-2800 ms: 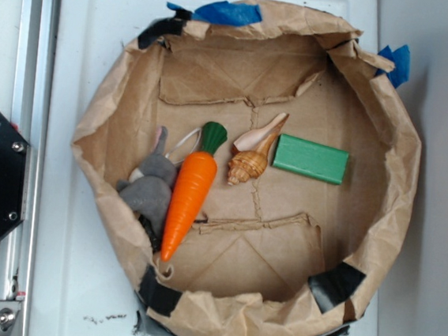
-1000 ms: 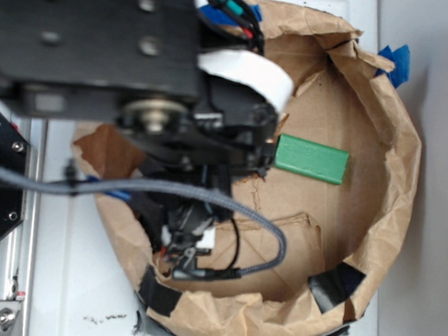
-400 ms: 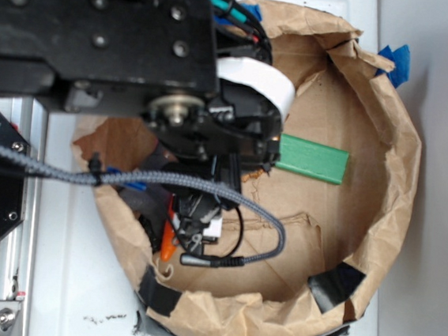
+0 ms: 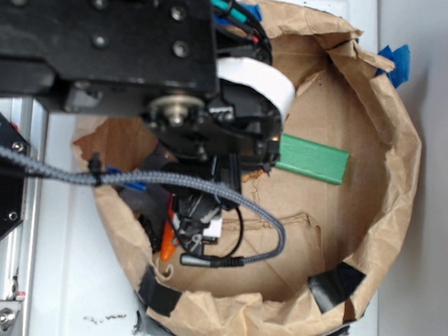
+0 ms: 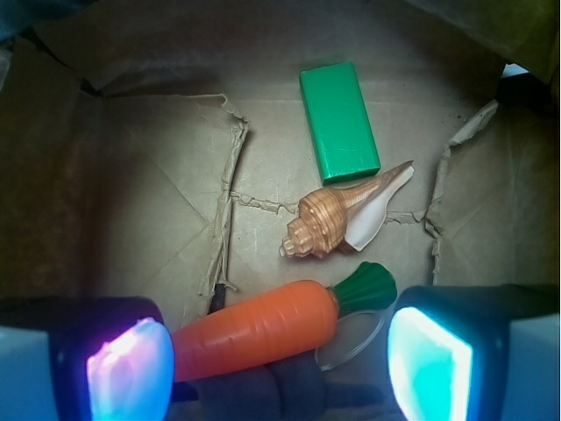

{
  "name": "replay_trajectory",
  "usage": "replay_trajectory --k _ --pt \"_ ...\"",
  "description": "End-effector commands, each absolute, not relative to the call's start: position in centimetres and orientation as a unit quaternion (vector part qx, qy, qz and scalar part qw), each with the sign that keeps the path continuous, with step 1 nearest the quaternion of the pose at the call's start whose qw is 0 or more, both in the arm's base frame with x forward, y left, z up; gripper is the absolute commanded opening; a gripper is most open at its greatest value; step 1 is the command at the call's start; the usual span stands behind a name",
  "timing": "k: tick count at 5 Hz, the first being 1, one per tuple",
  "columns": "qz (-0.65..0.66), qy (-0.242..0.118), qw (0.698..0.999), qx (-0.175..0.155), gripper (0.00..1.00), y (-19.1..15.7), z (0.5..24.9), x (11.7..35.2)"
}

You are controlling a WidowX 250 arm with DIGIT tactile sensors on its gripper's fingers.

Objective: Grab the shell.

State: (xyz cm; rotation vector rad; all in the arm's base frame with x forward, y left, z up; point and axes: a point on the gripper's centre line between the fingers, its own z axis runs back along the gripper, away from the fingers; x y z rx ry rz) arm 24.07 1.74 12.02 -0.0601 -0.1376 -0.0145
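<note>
1. Looking down from the exterior cam, I had the black arm [image 4: 117, 39] filling most of the upper left and blocking a good chunk of the brown paper basin [image 4: 392, 152].
2. The gripper [image 5: 272, 360] sat spread wide open on the wrist cam, one lit pad [image 5: 127, 368] at each bottom corner and nothing pinched between them.
3. The orange carrot [image 5: 263, 329] lay tilted right between those pads, green top pointing right; only its tip peeked out in the exterior view.
4. The green block [image 5: 339, 121] rested flat up top, just beside the shell's pointed end.
5. The shell [image 5: 342, 219] lay on the basin floor between block and carrot, near both, pale lip to the right, nowhere close to being gripped. Exterior cam saw only a sliver of it, arm in the way.
</note>
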Motion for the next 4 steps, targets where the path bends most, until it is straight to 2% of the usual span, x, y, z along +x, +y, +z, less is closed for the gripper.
replay_trajectory --k 1,3,4 --pt "0.070 -0.110 0.991 -0.024 1.00 3.0 9.4 26.9" --pt "0.103 -0.103 0.989 -0.038 1.00 3.7 7.6 27.3" --pt "0.109 -0.102 0.988 -0.038 1.00 3.8 7.5 27.1"
